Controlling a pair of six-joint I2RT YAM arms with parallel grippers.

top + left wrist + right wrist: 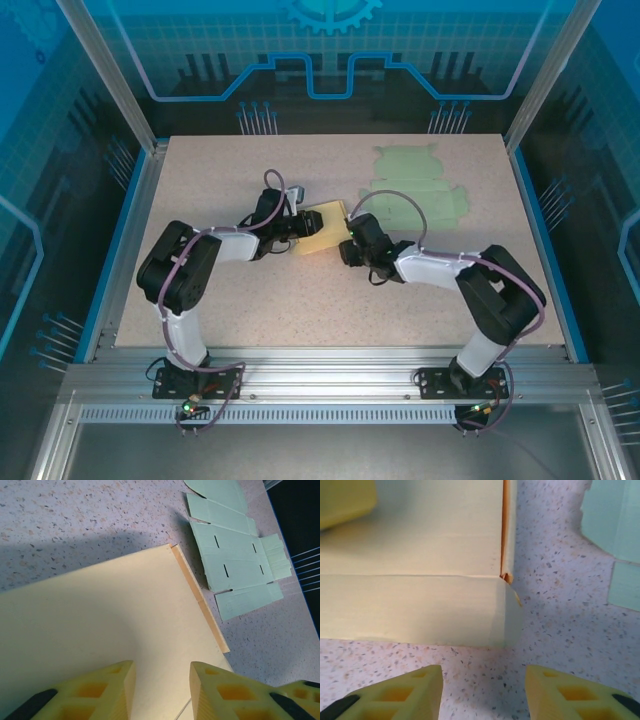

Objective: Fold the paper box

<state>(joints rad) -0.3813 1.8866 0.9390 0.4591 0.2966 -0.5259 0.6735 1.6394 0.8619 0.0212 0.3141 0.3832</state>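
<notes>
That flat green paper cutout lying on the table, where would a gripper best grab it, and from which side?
Probably a protruding end flap, coming in low from the side it sticks out toward. The green cutout lies flat on the table, so a pinch from straight above finds no raised edge; a flap is free on three sides and could be lifted.

Box: on the bench, near its middle, between both claws.
Flat sheet: on the bench, right of and behind the box, near but apart.
Left claw: over the box's left part.
Right claw: just before the box's right near corner.
</notes>
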